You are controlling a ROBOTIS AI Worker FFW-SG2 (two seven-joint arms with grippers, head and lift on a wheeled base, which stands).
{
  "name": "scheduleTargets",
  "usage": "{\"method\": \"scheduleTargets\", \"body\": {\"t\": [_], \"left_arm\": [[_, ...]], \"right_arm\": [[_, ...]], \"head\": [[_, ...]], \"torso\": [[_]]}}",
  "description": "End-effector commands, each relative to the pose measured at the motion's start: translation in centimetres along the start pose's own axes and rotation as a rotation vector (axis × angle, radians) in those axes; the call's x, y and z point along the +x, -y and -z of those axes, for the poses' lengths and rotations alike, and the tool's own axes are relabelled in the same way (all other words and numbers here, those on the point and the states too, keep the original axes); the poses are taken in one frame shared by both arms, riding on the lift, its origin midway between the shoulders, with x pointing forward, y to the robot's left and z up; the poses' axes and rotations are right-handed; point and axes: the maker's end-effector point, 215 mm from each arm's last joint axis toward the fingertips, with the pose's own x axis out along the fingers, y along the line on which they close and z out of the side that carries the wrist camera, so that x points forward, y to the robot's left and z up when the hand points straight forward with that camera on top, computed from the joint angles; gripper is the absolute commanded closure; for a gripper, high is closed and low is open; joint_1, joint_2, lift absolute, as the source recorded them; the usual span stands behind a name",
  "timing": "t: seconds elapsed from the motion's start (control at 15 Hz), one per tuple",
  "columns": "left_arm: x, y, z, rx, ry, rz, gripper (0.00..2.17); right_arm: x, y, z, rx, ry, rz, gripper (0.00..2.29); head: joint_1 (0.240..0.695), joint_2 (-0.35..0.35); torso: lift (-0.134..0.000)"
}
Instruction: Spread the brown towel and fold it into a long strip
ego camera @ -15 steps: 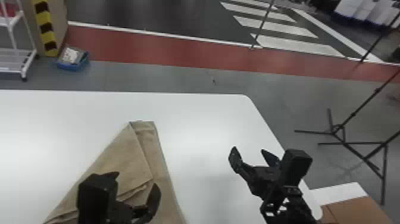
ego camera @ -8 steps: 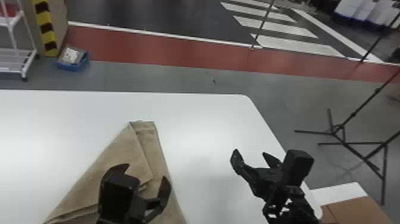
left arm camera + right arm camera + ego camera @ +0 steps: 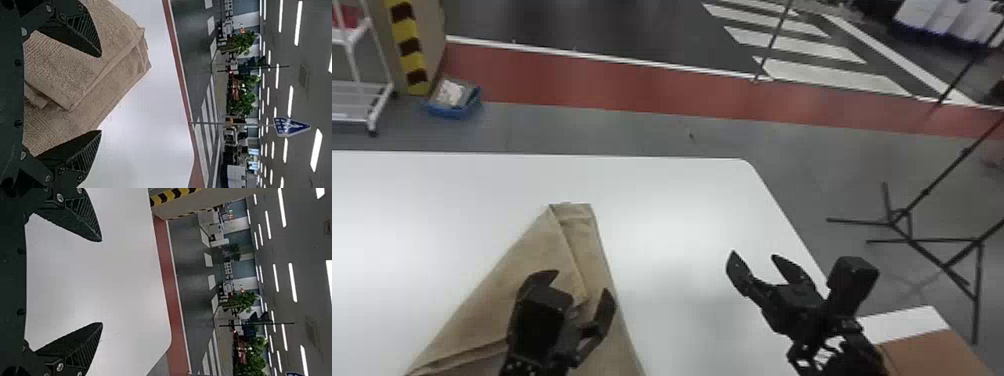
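Since the brown towel (image 3: 497,300) looks soft, light and limp, we expect it to drape and wrinkle rather than slip or break, and one layer may drag another. It lies as an uneven, layered wedge on the white table (image 3: 432,200), narrow end toward the far edge. Over it, the left gripper (image 3: 577,285) stands wide open with nothing pinched; the right gripper (image 3: 753,256), well apart from the cloth, is also spread and empty. We'd take the loose top layer by its corner, then pull it out flat, though under the left arm we can't quite tell how the folds run. Between towel and right gripper we have bare tabletop for spreading, but the table's slanting right side runs near that gripper, so we'd keep outward pulls short.
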Motion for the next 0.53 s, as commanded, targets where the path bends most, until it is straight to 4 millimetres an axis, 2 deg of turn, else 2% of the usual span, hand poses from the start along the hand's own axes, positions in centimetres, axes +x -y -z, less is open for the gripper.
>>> {"method": "scheduleTargets", "body": {"t": [0.0, 0.2, 0.33, 0.47], "left_arm": [[0.4, -0.4, 0.2, -0.002, 0.002, -0.001, 0.27], [0.5, -0.7, 0.6, -0.013, -0.005, 0.004, 0.39], [0.2, -0.6, 1.0, -0.048, -0.013, 0.033, 0.39], [-0.4, 0.4, 1.2, -0.069, -0.021, 0.071, 0.39]], "right_arm": [[0.5, 0.5, 0.4, 0.002, -0.003, 0.011, 0.13], [1.4, 1.0, 0.7, -0.004, -0.007, -0.004, 0.13], [1.6, 0.6, -0.9, -0.024, 0.047, -0.089, 0.13], [1.4, -0.5, -1.9, -0.043, 0.096, -0.187, 0.13]], "head": [[0.695, -0.350], [0.695, -0.350], [0.695, -0.350], [0.695, -0.350]], "torso": [[-0.117], [-0.117], [-0.117], [-0.117]]}}
